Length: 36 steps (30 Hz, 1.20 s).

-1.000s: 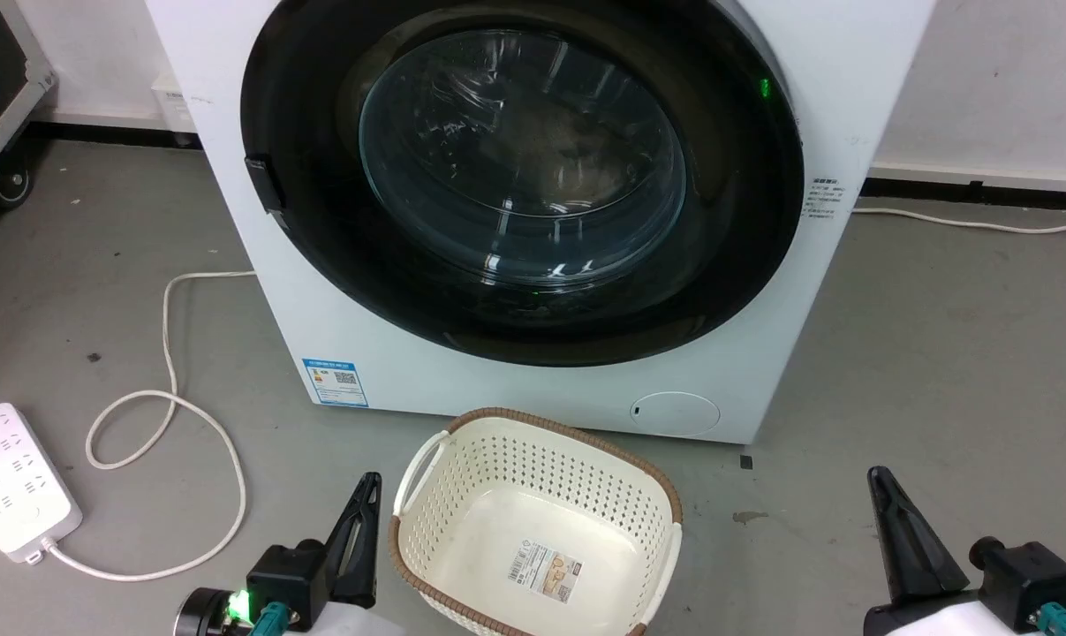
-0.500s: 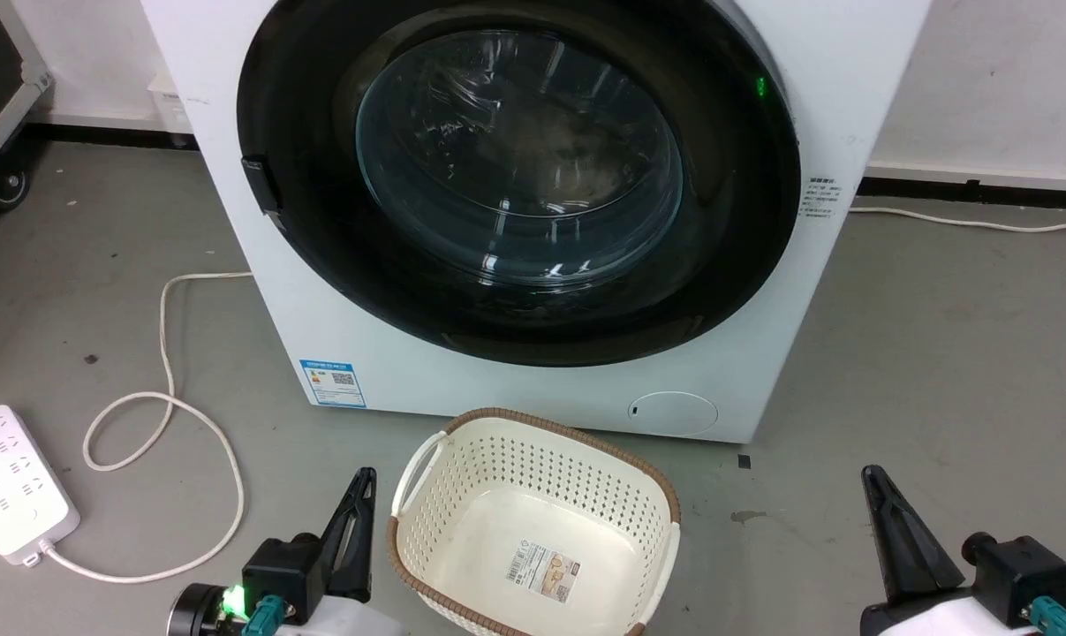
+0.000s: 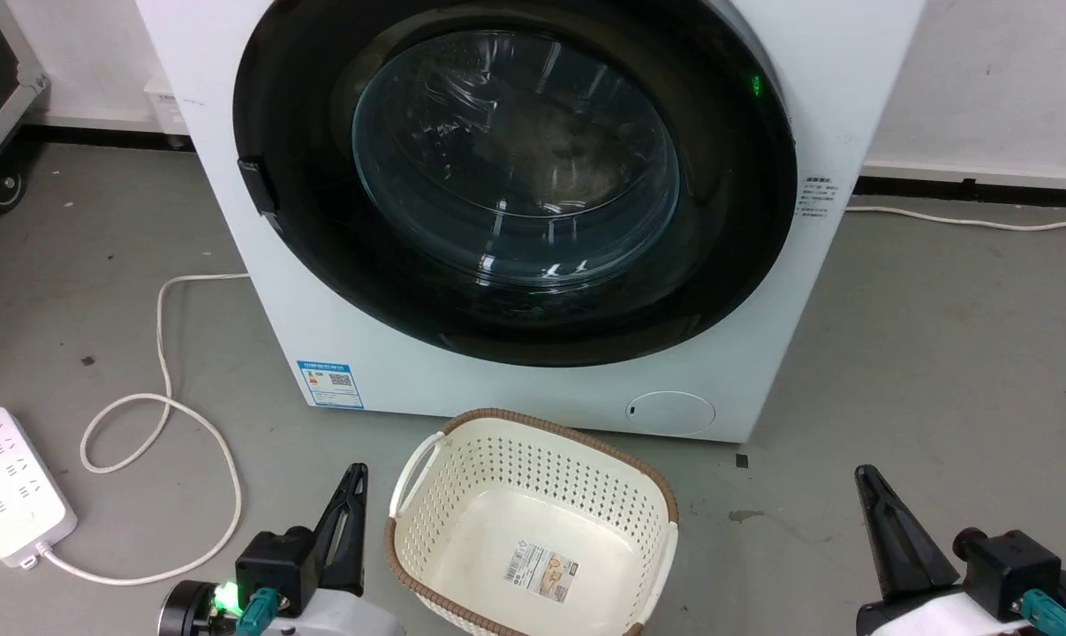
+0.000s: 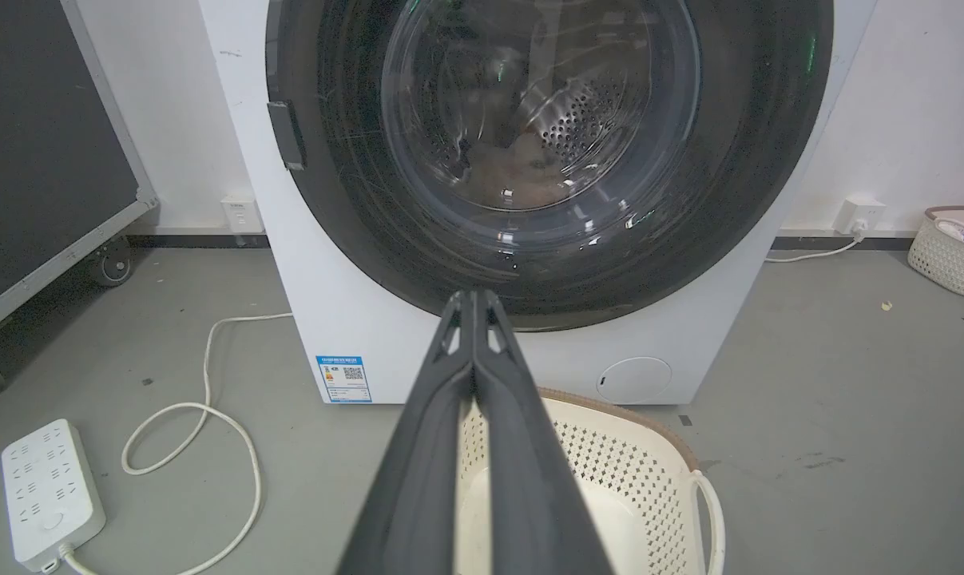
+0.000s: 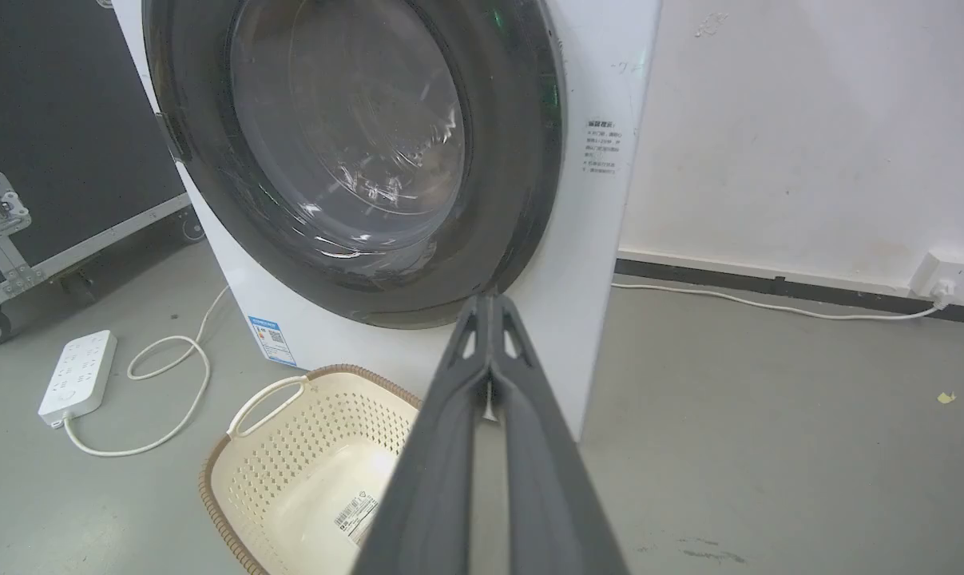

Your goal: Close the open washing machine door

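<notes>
Head view: the washing machine door (image 3: 515, 177) stands slightly open on the white machine front, at 12 o'clock from the basket (image 3: 533, 539).
The left hand (image 3: 356, 477) is low at 7 o'clock and the right hand (image 3: 868, 481) at 5 o'clock, each with fingers pressed together and holding nothing. I judge the door heavy, stiff and glossy-slippery, with breakable glass. It is better to push on the black ring near the small tab (image 3: 257, 185) at its 9 o'clock, not on the bowl.
</notes>
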Motion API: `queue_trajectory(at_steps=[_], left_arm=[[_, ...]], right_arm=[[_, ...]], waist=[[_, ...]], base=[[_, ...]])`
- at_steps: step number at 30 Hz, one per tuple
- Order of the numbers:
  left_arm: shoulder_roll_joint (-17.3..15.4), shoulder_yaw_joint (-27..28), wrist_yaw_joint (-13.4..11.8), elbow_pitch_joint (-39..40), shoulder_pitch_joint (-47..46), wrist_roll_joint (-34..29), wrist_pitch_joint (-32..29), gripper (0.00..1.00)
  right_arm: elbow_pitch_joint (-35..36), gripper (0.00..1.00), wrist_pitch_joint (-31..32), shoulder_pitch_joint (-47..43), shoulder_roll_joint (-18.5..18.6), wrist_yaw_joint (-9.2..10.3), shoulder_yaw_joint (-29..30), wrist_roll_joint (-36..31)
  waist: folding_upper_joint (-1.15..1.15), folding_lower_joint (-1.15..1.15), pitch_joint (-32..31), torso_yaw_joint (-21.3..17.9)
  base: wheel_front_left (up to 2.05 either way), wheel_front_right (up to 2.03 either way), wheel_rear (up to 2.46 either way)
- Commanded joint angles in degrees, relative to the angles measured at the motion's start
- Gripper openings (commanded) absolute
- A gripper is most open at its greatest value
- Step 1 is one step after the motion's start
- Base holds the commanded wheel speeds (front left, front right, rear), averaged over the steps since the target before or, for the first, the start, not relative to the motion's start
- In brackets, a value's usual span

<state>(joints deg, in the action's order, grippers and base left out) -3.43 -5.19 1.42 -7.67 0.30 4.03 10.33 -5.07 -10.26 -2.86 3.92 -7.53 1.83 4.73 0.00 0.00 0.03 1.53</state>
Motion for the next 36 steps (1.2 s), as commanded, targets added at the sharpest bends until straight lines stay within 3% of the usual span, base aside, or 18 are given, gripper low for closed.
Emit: queue_trajectory(at_steps=[1,36], left_arm=[[0.0,0.2,-0.3,0.5,-0.1,-0.5,-0.4,0.00],[0.2,2.2,-0.7,3.4,-0.2,-1.9,-4.4,0.00]], right_arm=[[0.5,0.00,0.3,0.8,-0.3,0.01,-0.1,-0.4],[2.3,0.00,4.3,1.6,-0.6,0.02,-0.8,-2.1]], waist=[[0.00,0.00,0.0,0.0],[0.00,0.00,0.0,-0.6]], base=[[0.00,0.00,0.00],[0.00,0.00,0.00]])
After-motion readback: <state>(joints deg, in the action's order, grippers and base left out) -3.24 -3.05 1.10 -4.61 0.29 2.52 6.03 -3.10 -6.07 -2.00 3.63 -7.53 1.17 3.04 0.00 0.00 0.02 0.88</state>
